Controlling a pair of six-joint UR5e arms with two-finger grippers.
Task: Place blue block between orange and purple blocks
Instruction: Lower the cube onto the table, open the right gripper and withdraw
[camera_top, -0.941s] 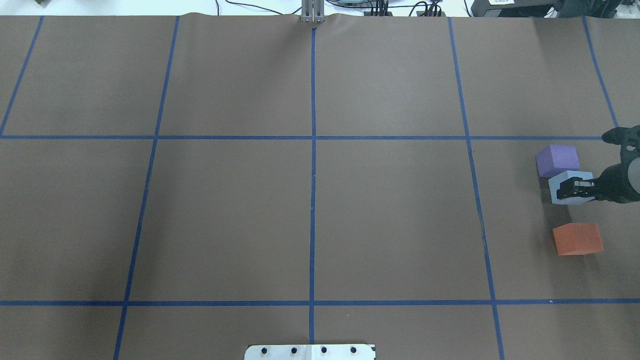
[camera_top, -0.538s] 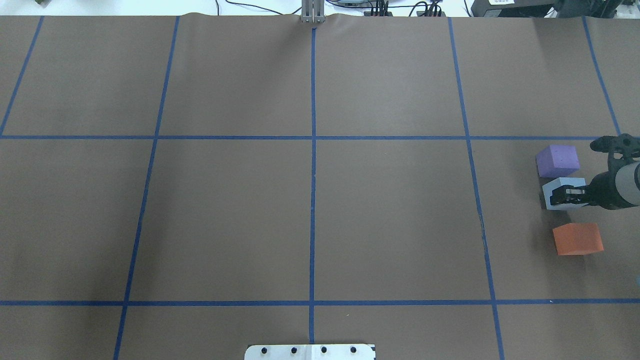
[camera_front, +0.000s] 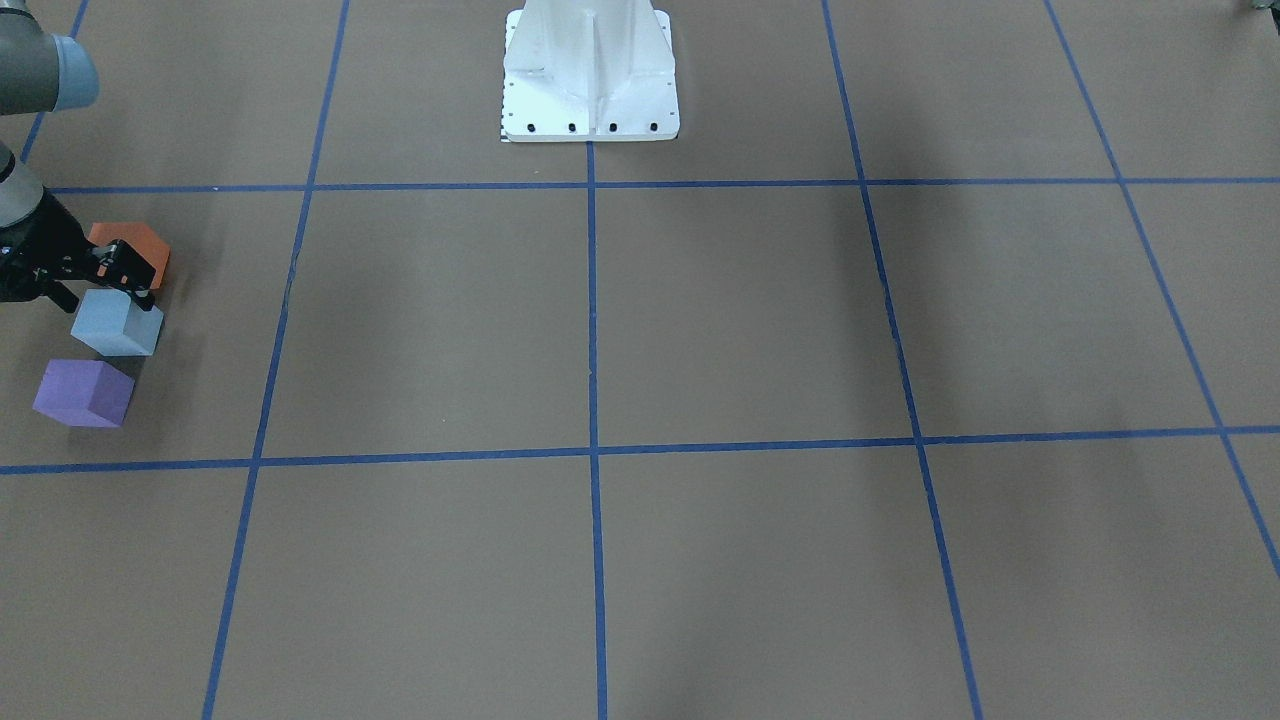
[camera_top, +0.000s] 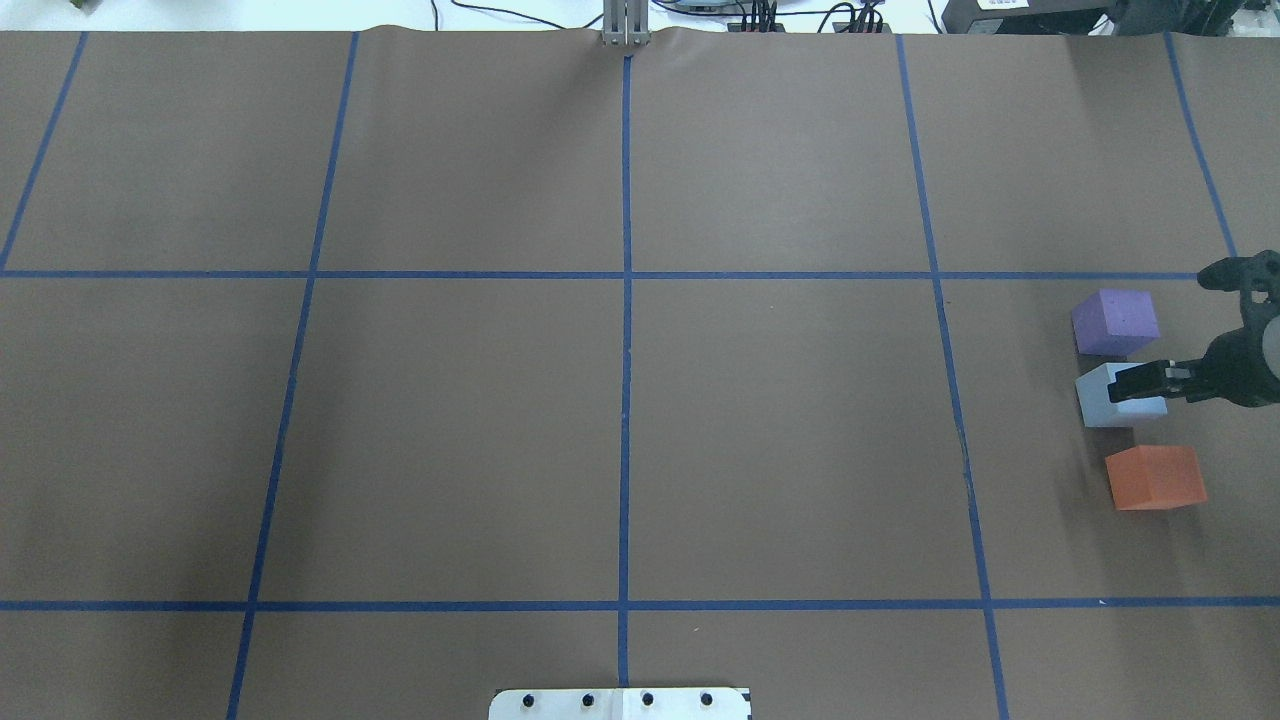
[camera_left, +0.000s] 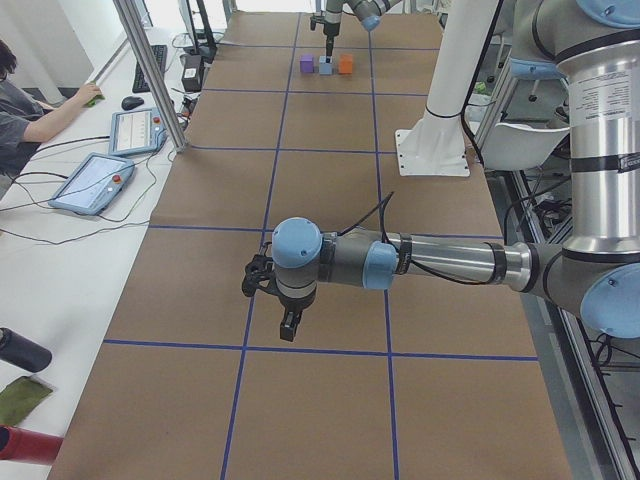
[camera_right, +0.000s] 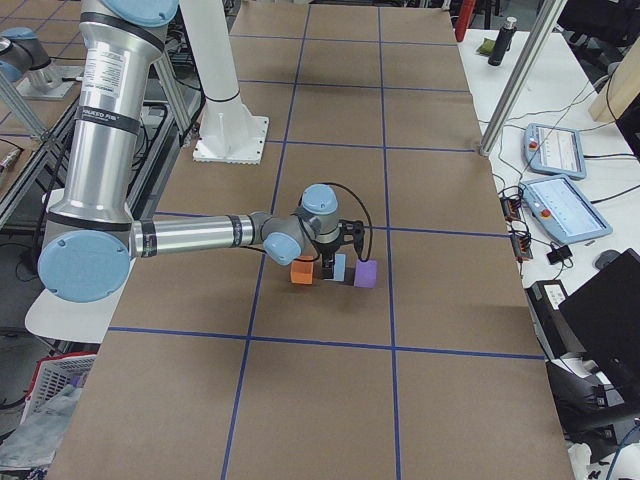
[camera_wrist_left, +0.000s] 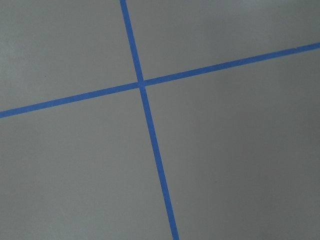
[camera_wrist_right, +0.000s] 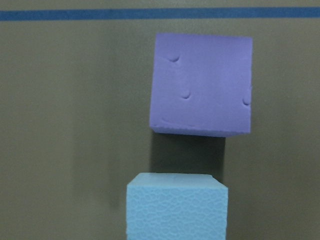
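Note:
The light blue block rests on the brown table between the purple block and the orange block, near the right edge. My right gripper hovers just over the blue block's top, open, with its fingers off the block. The front view shows the same row: orange, blue, purple, with the right gripper above the blue one. The right wrist view shows the purple block and the blue block below it. My left gripper hangs over bare table; I cannot tell whether it is open or closed.
Blue tape lines grid the brown table. The white robot base plate sits at the middle of the robot's side. An operator, tablets and a keyboard lie on the side table beyond the far edge.
The right gripper lowered the blue block from just above the table down between the purple and orange blocks, let it go, and rose slightly.

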